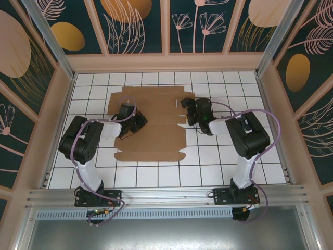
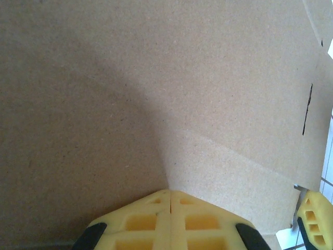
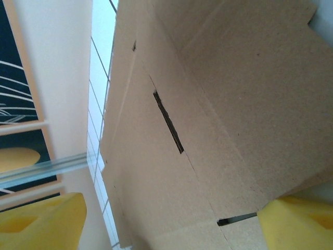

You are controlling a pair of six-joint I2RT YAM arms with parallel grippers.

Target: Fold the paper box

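Paper box point(image 1: 151, 141), a plain brown die-cut cardboard sheet, lies unfolded on the white tiled table point(image 1: 218, 161); it looks light, stiff and springy at the creases. Left gripper point(image 2: 170, 194), pressed shut, sits over its middle. Right gripper point(image 3: 169, 224), spread wide, straddles the right edge flap, the likeliest hold.

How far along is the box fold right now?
Nothing looks folded yet: the paper box lies flat on the table. In hand: the left gripper, shut, rests on the sheet's middle, and the right gripper is open around its right edge. Left: raising every wall and tucking the flaps.
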